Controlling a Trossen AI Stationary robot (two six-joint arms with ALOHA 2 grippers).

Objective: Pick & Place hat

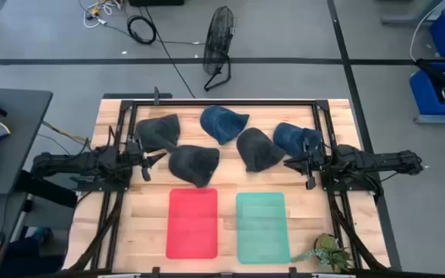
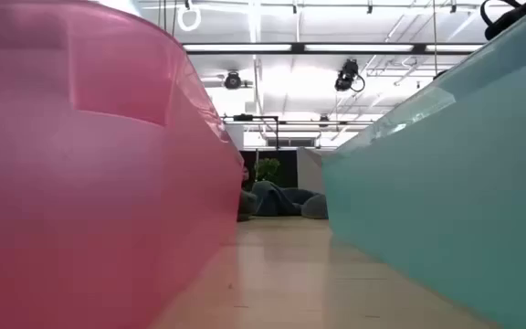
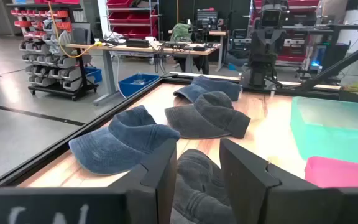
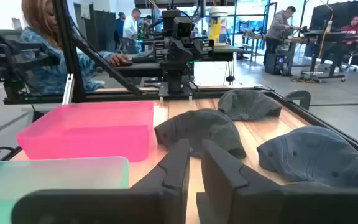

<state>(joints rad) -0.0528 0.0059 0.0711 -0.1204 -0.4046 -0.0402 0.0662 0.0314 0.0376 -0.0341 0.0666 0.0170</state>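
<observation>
Five hats (image 1: 194, 164), red bin (image 1: 192, 223), green bin (image 1: 263, 227)

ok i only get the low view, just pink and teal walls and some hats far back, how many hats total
observer: five, all on the table behind the bins: three grey hats, two blue hats.
operator: anything in the bins
observer: no, the pink bin and teal bin both look empty from above.
operator: where are the arms
observer: the left end effector is open beside the nearest grey hat. The right end effector is nearly closed by a blue hat, holding nothing.
</observation>
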